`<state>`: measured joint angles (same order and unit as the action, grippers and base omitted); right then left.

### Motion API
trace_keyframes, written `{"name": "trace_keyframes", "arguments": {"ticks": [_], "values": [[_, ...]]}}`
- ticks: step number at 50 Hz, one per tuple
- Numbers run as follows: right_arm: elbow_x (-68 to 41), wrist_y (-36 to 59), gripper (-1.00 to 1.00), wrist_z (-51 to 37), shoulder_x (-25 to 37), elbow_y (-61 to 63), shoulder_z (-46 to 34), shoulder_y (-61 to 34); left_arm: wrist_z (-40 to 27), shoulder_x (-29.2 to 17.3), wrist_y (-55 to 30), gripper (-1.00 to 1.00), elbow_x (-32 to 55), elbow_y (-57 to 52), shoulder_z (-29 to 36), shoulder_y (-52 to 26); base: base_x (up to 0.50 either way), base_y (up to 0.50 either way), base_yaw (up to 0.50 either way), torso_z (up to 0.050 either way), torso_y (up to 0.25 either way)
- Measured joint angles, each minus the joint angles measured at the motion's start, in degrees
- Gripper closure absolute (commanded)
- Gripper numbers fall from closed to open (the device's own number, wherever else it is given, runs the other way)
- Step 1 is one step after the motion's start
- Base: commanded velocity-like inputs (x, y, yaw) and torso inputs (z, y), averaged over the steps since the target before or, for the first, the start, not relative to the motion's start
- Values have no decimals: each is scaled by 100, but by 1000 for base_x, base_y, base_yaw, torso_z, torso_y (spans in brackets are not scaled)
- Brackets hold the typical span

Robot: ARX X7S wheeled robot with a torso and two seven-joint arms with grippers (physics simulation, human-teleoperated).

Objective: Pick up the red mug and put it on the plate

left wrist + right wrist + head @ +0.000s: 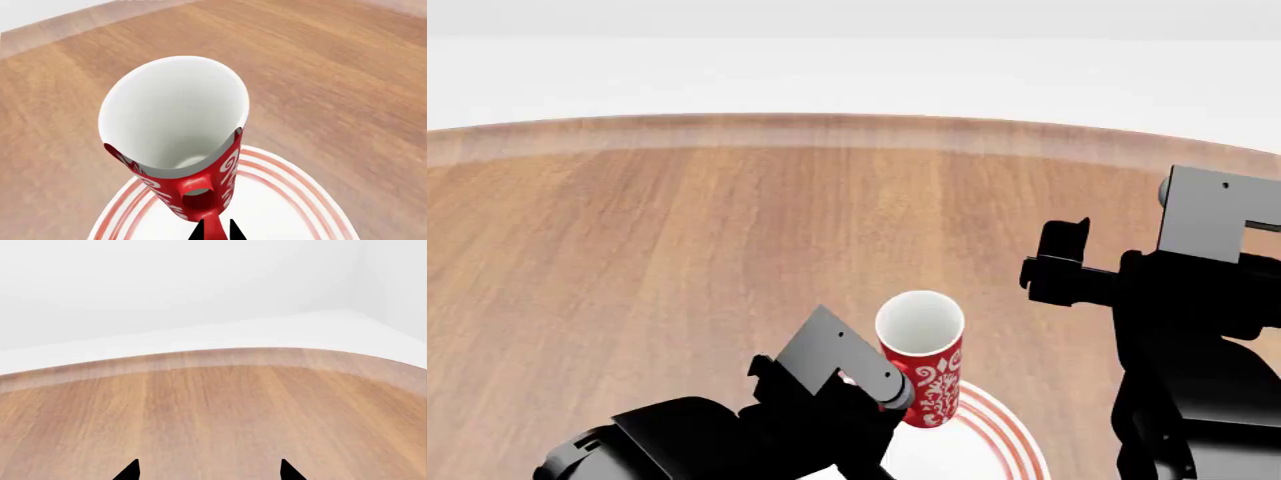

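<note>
The red mug (pixel 175 115), with a white floral pattern and a white inside, is held by its red handle (pixel 200 200) between the fingertips of my left gripper (pixel 216 231), which is shut on it. The mug is over the far part of the plate (pixel 293 205), a white plate with red rings. I cannot tell whether the mug touches the plate. In the head view the mug (pixel 924 370) stands roughly upright over the plate's (pixel 994 445) far middle part, with my left gripper (pixel 892 395) beside it. My right gripper (pixel 208 471) is open and empty above the table, and also shows in the head view (pixel 1052 268).
The wooden table (pixel 694 250) stretches out beyond the plate, with its curved far edge (pixel 827 128) against a white background. My right arm (pixel 1188 380) stands to the right of the plate. No other mugs are in view.
</note>
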<state>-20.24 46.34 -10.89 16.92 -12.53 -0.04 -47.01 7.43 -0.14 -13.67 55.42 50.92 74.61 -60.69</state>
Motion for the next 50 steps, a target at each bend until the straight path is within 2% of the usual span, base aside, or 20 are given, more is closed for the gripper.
{"name": "trace_keyframes", "arguments": {"ticks": [7,16,50], "values": [[-6,-38,-100,5,2,-55,-2,3,-2,4,238,100,703,220,718,-148,0,0,0,0,0],[-16,-91,-100,11,-1,-106,-7,24,20,6,302,100,1092,376,1147,-212,0,0,0,0,0],[-48,-292,-100,38,-2,-296,-35,89,158,9,-146,100,1185,503,1411,-154,0,0,0,0,0]]}}
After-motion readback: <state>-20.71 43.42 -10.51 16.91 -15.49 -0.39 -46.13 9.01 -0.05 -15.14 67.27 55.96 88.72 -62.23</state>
